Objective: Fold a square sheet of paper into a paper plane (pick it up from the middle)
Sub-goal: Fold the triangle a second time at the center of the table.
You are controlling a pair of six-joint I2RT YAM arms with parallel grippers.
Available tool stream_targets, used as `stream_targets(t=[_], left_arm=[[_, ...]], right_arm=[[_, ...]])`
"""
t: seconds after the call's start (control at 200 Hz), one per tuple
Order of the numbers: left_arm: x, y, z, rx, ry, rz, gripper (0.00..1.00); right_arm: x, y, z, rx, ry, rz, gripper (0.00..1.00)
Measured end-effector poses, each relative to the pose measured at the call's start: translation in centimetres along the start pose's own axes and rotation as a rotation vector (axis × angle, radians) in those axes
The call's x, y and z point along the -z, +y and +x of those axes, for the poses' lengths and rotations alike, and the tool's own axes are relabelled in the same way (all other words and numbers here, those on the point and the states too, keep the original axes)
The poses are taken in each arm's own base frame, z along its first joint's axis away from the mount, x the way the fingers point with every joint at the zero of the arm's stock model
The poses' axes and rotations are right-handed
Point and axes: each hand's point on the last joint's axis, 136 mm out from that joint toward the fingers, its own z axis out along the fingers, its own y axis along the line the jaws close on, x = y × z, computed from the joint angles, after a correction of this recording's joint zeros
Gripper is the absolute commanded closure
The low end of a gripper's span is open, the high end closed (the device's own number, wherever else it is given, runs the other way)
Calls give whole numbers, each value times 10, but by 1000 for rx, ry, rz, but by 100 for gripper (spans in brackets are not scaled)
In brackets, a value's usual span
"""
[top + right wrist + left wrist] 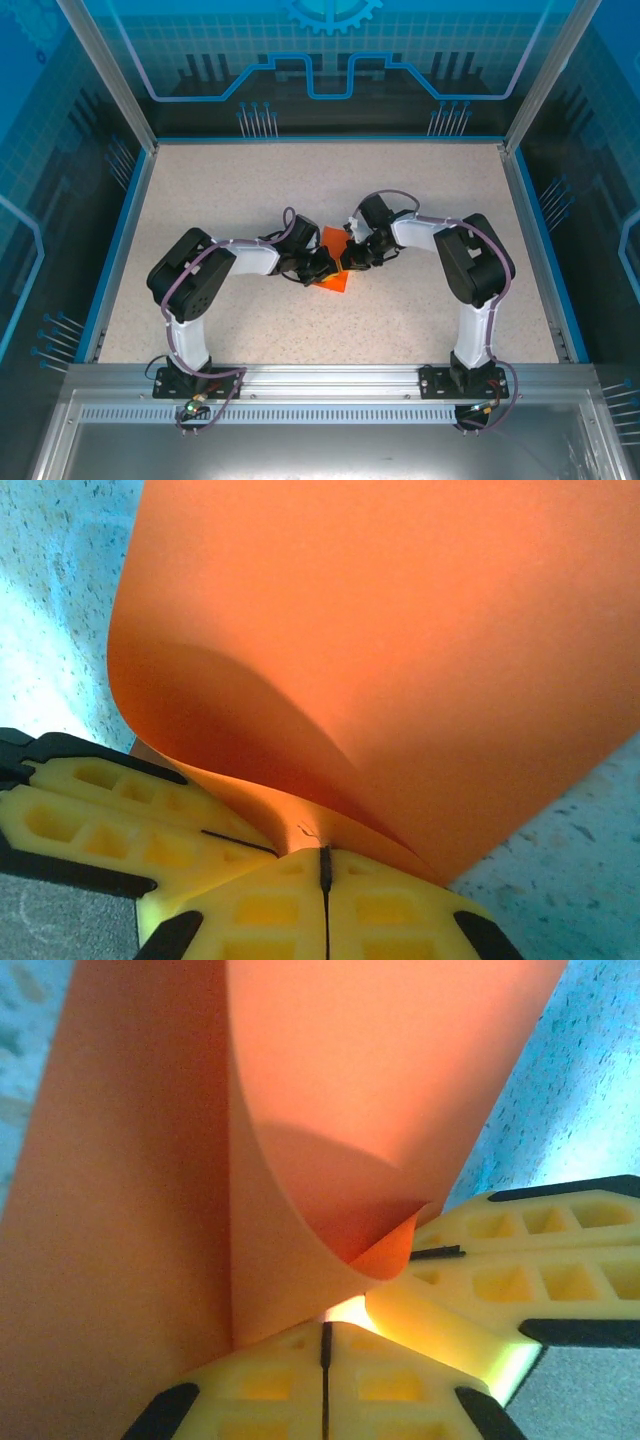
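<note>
On speckled table (250,180), left hand (324,1332) and right hand (325,852) apparently clamp the square sheet of paper (400,630)

You're working in a lab robot cell. Under the left pincer (328,270): speckled table (420,200), blue-rimmed. Beyond it and to both sides: blue see-through panels (330,60) printed with gear and circuit lines. Aluminium posts (108,75) at corners. Slotted rail (330,385) in front of it.
</note>
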Motion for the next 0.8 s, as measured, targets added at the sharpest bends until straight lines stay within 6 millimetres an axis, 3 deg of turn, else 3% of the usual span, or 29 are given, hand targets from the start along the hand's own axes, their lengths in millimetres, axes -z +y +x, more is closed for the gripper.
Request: stream_targets(t=[0.17,0.34,0.8], left_arm=[[6,-2,-2,-52,-16,-17,92],[12,-22,-12,-112,-45,7,93],[3,1,-18,-91,-73,-79,95]], right_arm=[[0,-1,0,11,10,6,95],[-1,-2,0,15,18,9,94],[-1,-3,0,17,30,18,95]])
